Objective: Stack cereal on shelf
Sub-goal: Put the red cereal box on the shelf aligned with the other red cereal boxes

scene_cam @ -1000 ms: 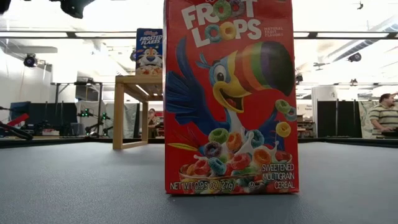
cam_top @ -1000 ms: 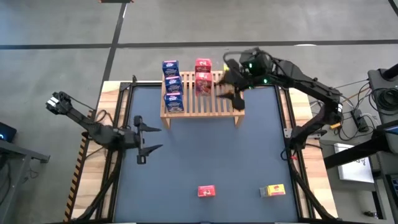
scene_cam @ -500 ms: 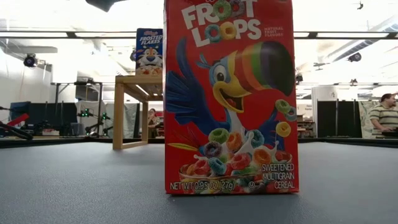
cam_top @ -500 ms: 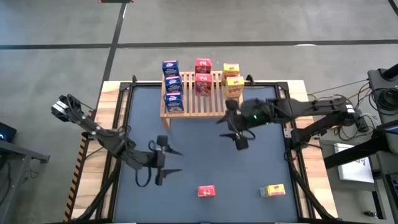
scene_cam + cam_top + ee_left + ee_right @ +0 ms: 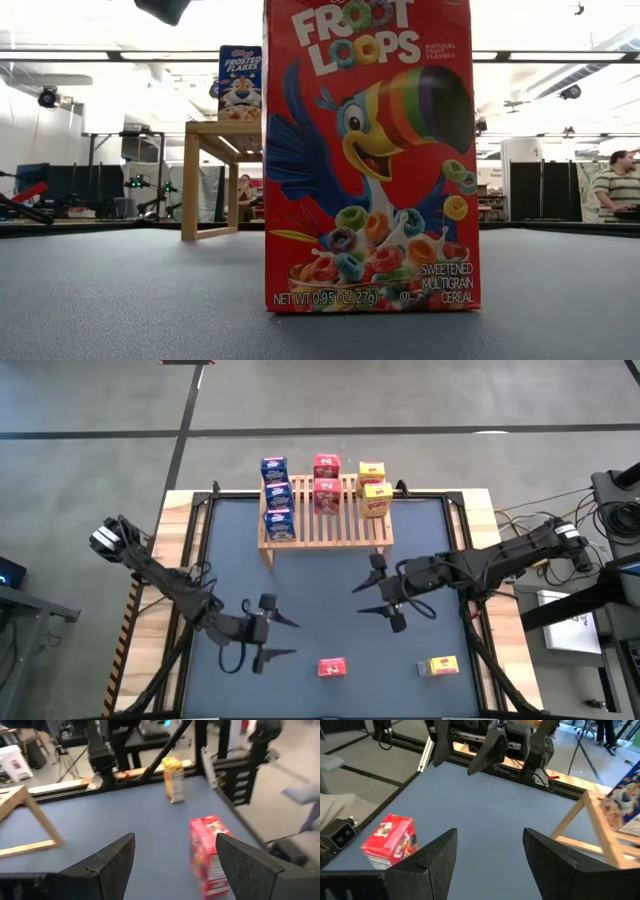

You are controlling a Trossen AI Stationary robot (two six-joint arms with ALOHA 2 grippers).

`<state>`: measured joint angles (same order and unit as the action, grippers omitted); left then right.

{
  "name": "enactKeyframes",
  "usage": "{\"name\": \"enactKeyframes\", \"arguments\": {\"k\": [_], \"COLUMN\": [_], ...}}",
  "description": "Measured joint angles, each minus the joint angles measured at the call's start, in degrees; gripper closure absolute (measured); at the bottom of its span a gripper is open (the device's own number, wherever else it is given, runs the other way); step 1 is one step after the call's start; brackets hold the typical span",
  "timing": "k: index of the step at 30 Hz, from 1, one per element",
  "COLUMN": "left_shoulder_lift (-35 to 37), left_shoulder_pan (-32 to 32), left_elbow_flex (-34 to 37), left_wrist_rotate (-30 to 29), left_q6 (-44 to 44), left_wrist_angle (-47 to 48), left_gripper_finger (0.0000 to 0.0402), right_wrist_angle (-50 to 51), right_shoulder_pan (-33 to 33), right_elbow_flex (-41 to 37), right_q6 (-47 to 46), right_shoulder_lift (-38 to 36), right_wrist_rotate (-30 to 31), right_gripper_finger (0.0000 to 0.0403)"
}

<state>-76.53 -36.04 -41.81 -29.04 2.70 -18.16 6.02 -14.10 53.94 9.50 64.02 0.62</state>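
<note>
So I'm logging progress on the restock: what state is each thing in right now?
Blue boxes: three, on the shelf.
Red boxes on shelf: two.
Yellow boxes on shelf: two.
Loose red box: upright on the table.
Loose yellow box: on the table.
Left hand: open, empty.
Right hand: open, empty.
</note>
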Motion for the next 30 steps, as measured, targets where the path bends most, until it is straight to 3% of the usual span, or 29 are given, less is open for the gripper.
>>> {"name": "enactKeyframes", "arguments": {"k": [7, 12, 18, 30], "left_shoulder_lift": [-0.5, -4.2, -11.4, -19.7], "left_shoulder_pan": [-5.5, -9.1, -12.5, -13.6], "left_elbow_flex": [6.6, 7.2, 2.2, -4.7], "left_wrist_rotate": [-3.9, -5.0, -8.9, -9.6], "left_q6": [0.2, 1.7, 0.8, 1.3], "left_wrist_angle": [-18.5, -27.0, -27.1, -27.0], "left_gripper_finger": [0.0141, 0.0141, 0.0141, 0.0141], "right_wrist_angle": [-2.6, -7.2, -10.9, -13.8], "right_shoulder_pan": [-5.8, -11.8, -18.0, -20.3], "right_elbow_flex": [-2.6, -3.4, -3.4, -3.4], "right_q6": [-4.0, -5.1, -4.5, -9.1], "right_shoulder_lift": [1.2, 3.7, 6.8, 12.8], "right_wrist_rotate": [5.7, 9.7, 17.2, 17.7], "right_gripper_finger": [0.0187, 0.0187, 0.0187, 0.0187]}}
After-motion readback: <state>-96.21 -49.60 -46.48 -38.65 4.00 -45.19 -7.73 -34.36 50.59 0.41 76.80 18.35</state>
